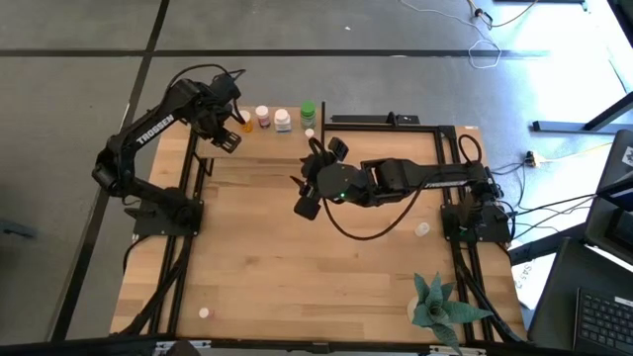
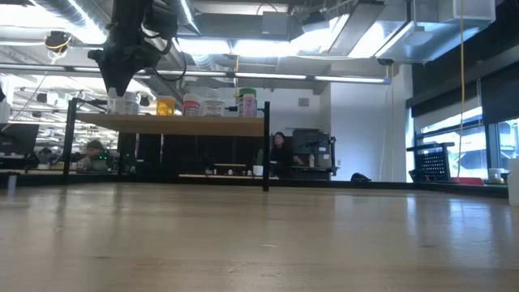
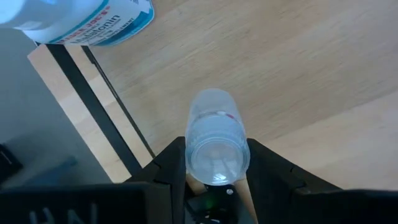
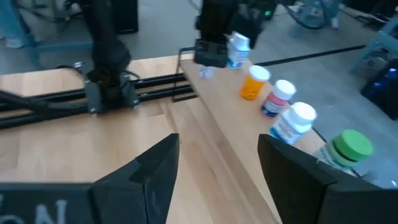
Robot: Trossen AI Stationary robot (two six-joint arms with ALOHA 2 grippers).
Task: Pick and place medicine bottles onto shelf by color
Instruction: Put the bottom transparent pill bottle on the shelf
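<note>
Clear bottle (image 3: 217, 140), empty, clamped in left end effector (image 3: 216, 163) over shelf (image 3: 292, 56); right end effector (image 4: 217, 162) apart.

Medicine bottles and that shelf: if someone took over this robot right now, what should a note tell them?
Left hand: closed on a clear bottle, over the left end of the shelf.
Right hand: open, empty, above the middle of the tabletop.
Done: orange bottle, pink bottle, white bottle and green bottle stand in a row on the shelf.
Left: set the clear bottle down; fetch the loose small bottle and another small bottle from the tabletop.
</note>
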